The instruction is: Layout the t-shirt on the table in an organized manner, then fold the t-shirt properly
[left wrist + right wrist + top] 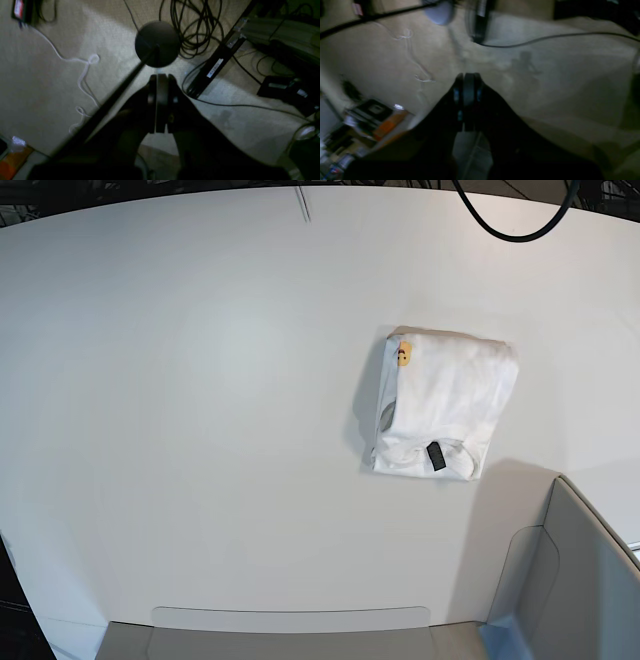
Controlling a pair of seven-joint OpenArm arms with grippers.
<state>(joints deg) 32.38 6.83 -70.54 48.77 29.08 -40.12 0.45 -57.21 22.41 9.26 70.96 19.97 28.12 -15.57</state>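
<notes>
The t-shirt point(440, 402) lies folded into a compact white rectangle on the table point(200, 380), right of centre, its black neck tag facing the near edge and a bit of yellow print showing at its far left corner. Neither arm appears in the base view. In the left wrist view my left gripper point(161, 76) is shut with nothing in it, pointing down at a beige carpeted floor. My right gripper point(468, 75) is likewise shut and empty over the same floor. Neither wrist view shows the t-shirt or the table.
A grey-white bin wall point(585, 580) rises at the table's near right corner. A black cable point(510, 225) loops over the far edge. On the floor lie a round black stand base point(157, 43), coiled black cables point(197, 27), a white cord point(82, 67) and boxes point(375, 117).
</notes>
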